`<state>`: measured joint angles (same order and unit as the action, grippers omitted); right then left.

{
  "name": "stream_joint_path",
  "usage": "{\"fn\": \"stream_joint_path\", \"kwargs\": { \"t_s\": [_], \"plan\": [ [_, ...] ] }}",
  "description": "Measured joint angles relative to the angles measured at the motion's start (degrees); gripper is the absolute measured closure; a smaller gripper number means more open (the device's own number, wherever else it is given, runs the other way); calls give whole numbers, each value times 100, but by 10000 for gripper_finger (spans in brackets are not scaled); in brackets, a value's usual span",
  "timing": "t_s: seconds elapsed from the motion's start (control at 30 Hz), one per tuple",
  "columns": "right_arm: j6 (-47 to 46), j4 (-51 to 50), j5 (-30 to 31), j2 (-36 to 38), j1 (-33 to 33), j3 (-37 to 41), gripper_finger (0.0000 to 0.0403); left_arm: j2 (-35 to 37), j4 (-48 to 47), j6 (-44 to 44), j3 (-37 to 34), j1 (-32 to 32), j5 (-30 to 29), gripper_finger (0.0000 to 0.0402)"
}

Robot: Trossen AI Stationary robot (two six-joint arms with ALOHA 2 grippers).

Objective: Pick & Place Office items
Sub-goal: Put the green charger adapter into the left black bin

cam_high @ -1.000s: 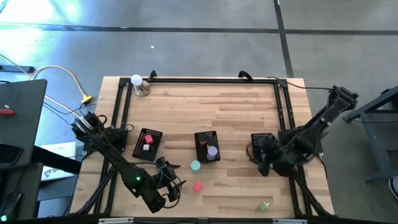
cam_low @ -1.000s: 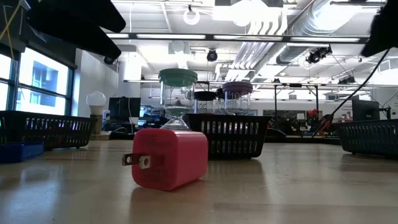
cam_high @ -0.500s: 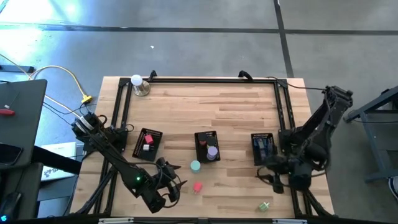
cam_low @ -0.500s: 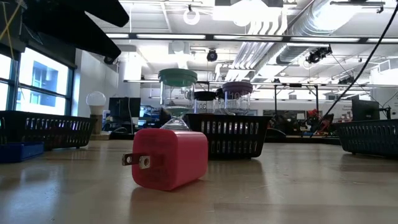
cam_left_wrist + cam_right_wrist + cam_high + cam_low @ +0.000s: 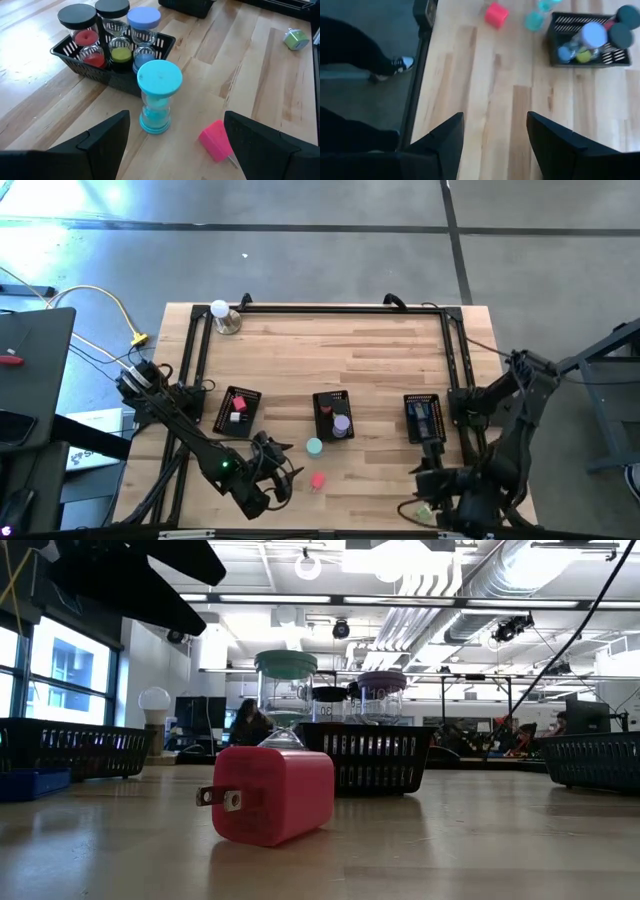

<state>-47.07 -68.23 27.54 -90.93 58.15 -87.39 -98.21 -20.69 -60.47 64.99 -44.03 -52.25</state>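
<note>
- left tool point(image 5: 175, 137): positioned over the worktop point(image 5: 330, 350) at about 7 o'clock in the high view; fingers spread wide, nothing between them.
- teal hourglass point(image 5: 159, 96): upright on the worktop just ahead of the left tool, slightly below centre in the high view, not touching either finger.
- pink plug block point(image 5: 216, 140): lying on its side just beside the teal hourglass, toward 5 o'clock from it in the high view; its prongs point sideways in the low view.
- middle mesh tray point(image 5: 331, 416): at the worktop centre, holding upright hourglasses, one with a purple cap point(image 5: 342, 424), two with black caps.
- left mesh tray point(image 5: 238, 412): at 9 o'clock from the middle tray, holding red and white pieces.
- right mesh tray point(image 5: 423, 418): at 3 o'clock, holding dark blue pieces.
- green piece point(image 5: 423, 511): near the front edge at 5 o'clock, next to the right arm.
- right tool point(image 5: 495, 140): over the front right edge; fingers apart and empty, though the high view of it is cluttered.
</note>
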Motion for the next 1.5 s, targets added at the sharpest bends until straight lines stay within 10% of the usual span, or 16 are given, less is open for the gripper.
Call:
{"fn": "stream_joint_path", "kwargs": {
  "t_s": [0.7, 0.97, 1.5],
  "plan": [
    [-1620, 244, -724, -648, 348, -121, 198, -2, 36, -88, 0, 4, -2, 86],
    [-1204, 579, -1480, -648, 348, -81, 138, -2, 193, -94, 0, 130, -22, 86],
    [-869, 776, -867, -1023, 772, -5, 105, -4, 427, -2, 0, 244, 177, 86]
  ]
}}
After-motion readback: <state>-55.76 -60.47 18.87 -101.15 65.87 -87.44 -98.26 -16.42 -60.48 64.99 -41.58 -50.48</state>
